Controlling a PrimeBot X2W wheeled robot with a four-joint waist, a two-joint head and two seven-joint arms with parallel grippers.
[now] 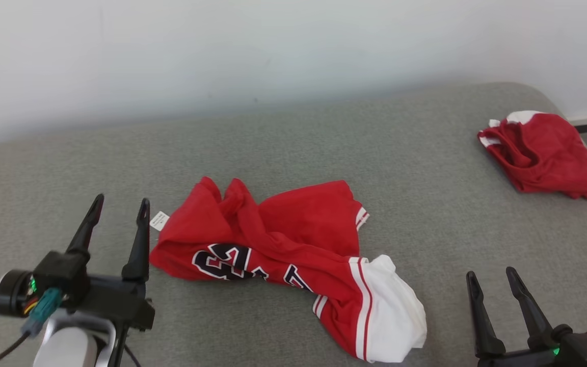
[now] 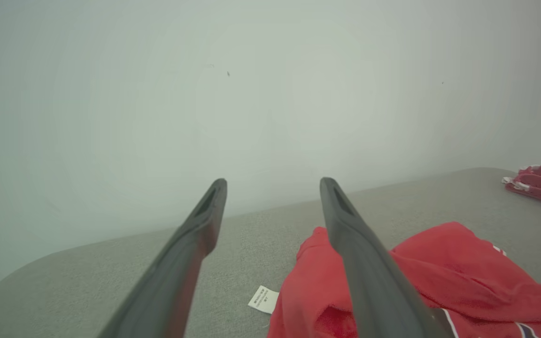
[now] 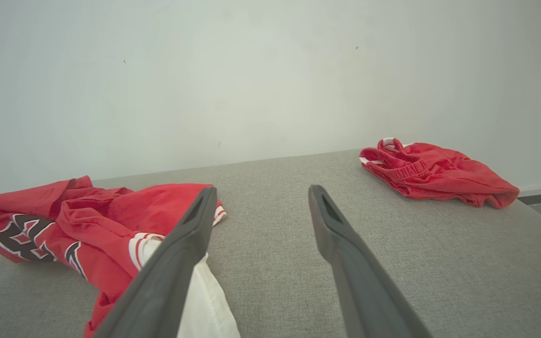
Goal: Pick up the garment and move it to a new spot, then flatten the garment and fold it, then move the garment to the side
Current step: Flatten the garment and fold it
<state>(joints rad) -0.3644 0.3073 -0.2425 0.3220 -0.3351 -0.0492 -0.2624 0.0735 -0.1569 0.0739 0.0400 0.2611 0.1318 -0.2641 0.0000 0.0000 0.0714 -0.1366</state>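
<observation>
We list one red garment (image 1: 273, 239), crumpled (white panel nearest us), lying mid-surface (image 1: 324, 137). Left end effector (image 1: 122, 202) just beside it, spread and empty. Right end effector (image 1: 490, 272) likewise spread, standing apart.

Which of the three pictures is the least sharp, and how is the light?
Left wrist view: hazy and washed out, the left end effector soft-edged. Right wrist view: clearer, lettering on the red garment crisp. Head view: even soft light, faint shadows, no glare.
</observation>
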